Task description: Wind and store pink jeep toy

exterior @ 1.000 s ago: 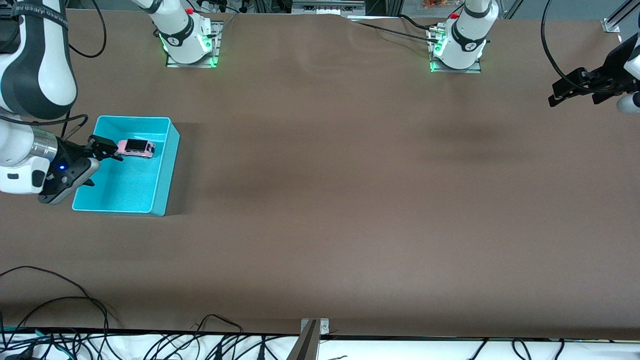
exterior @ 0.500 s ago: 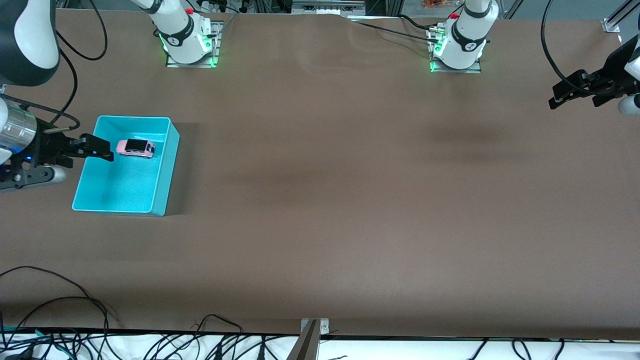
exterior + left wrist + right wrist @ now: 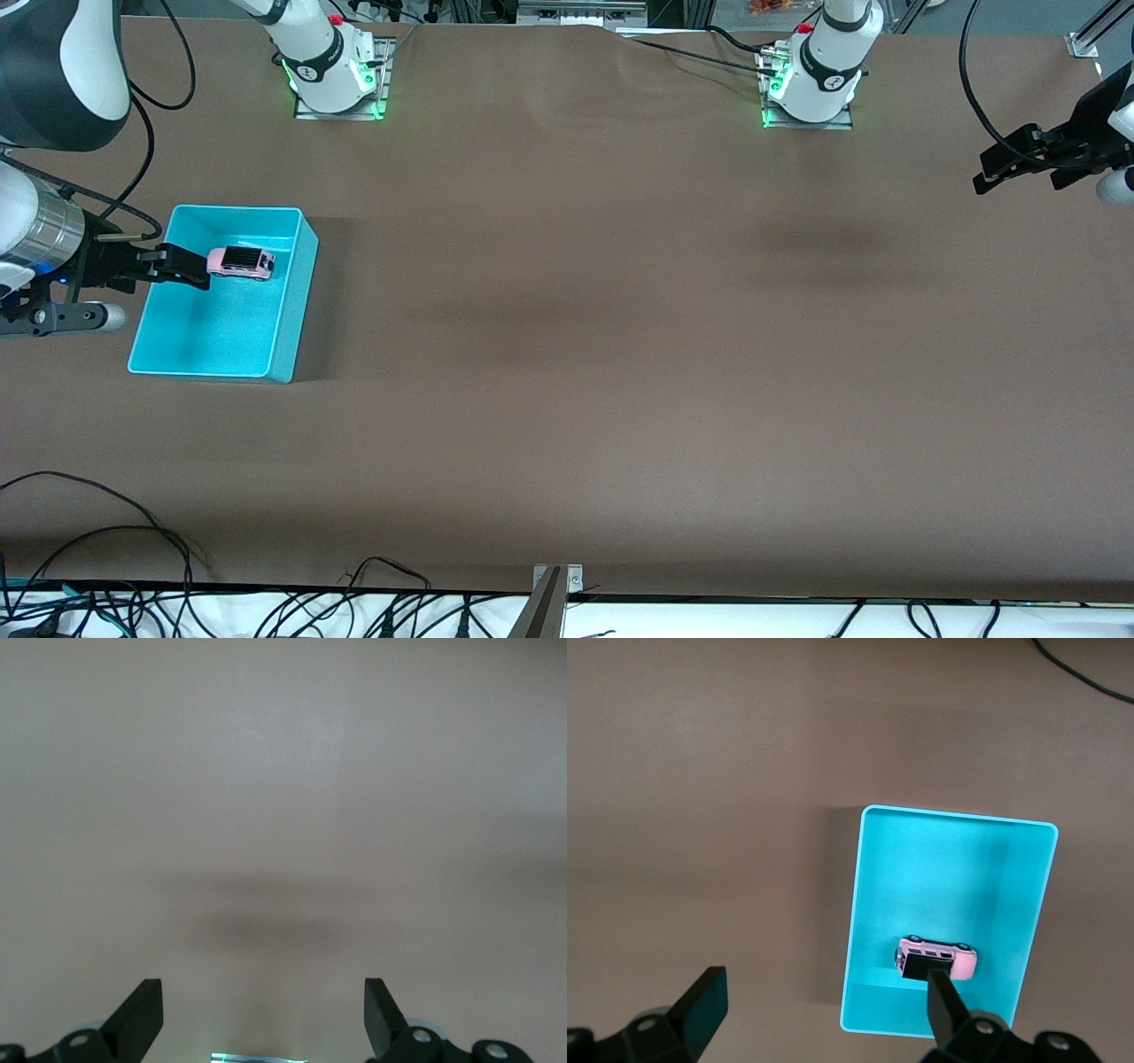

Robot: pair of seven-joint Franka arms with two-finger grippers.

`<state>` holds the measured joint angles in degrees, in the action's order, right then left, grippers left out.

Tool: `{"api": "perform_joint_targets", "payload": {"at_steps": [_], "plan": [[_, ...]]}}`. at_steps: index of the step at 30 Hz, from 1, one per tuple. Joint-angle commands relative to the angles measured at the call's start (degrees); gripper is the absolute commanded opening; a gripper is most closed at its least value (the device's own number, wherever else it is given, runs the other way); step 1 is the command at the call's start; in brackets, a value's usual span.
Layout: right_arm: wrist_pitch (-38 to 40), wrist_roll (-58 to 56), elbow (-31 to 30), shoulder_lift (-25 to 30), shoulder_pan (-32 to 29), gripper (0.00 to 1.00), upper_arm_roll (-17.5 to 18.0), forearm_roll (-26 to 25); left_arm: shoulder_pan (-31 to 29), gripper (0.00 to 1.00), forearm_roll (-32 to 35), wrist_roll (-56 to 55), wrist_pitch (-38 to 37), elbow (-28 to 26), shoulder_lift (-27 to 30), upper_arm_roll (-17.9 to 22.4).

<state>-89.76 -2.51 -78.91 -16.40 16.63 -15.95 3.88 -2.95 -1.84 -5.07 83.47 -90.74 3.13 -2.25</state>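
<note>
Pink jeep toy [image 3: 240,261], pale and boxy with a black roof, sits in your turquoise bin [image 3: 282,330], in the part farther from the front camera. Your right gripper [image 3: 182,266] hangs over the bin's edge, fingers spread wide, holding nothing. Your left gripper [image 3: 1019,164] waits over bare bench [image 3: 620,354] at the left arm's end, also wide open and empty.

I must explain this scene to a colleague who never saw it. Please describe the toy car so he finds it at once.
Look toward the right arm's end of the table for the turquoise bin. The pink jeep toy lies inside it, the only thing there: tiny, pale pink, black-roofed.
</note>
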Motion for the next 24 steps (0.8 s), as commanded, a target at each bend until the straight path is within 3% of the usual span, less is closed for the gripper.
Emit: {"api": "perform_joint_targets", "payload": {"at_steps": [1, 10, 16, 24], "plan": [[0.5, 0.5, 1.5, -0.6, -0.5, 1.00, -0.5, -0.7, 0.1, 1.00, 0.3, -0.1, 0.5, -0.1, 0.1, 0.0], [0.6, 0.5, -0.6, 1.1, -1.2, 1.00, 0.4, -0.9, 0.0, 1.00, 0.3, 0.2, 0.4, -0.1, 0.1, 0.1], [-0.2, 0.5, -6.0, 6.2, -11.3, 1.00, 10.5, -1.0, 0.1, 1.00, 0.3, 0.2, 0.4, -0.1, 0.1, 0.0], [-5.0, 0.4, -16.6, 15.8, -16.7, 1.00, 14.2, -2.1, 0.1, 1.00, 0.3, 0.2, 0.5, -0.1, -0.1, 0.0]]}}
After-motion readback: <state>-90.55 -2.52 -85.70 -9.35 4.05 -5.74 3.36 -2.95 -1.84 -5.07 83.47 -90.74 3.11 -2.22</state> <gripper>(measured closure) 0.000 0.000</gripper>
